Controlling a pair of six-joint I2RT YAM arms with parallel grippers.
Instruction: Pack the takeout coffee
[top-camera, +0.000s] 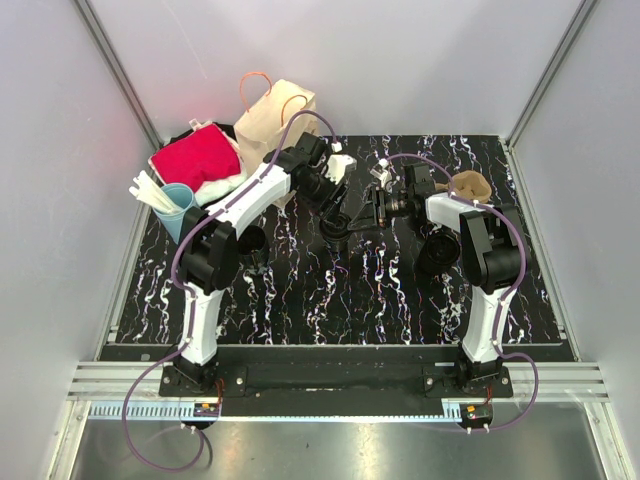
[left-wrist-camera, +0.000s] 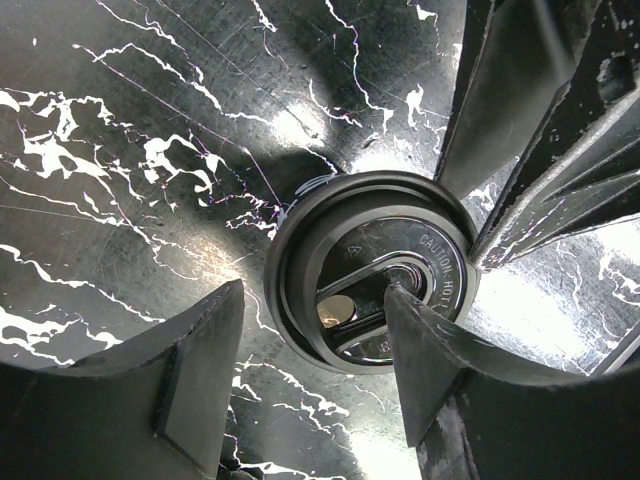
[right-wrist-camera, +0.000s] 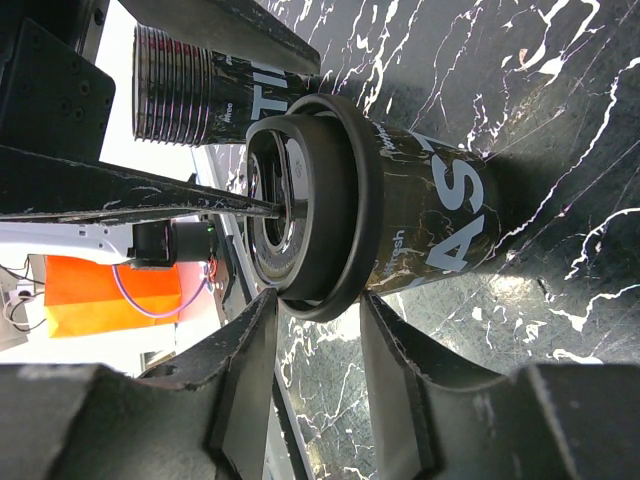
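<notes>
While the cup (right-wrist-camera: 430, 220) stands mid-table, lid (left-wrist-camera: 375, 270) on, the left gripper (left-wrist-camera: 315, 300) hangs open, one finger over the lid; the right gripper (right-wrist-camera: 320, 305) straddles the rim, grip unclear; lidding seems in hand; next comes a firm hold toward the bag (top-camera: 270, 115).

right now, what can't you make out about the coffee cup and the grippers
- Right wrist view: the right gripper has its fingertips overlapping the lid rim; gripping or just short, unclear.
- Both wrist views: the lid hides what the coffee cup holds.
- Top view: the left gripper and right gripper cover a small part of the cup.
- Right wrist view: the cup's lettering curves out of sight.
</notes>
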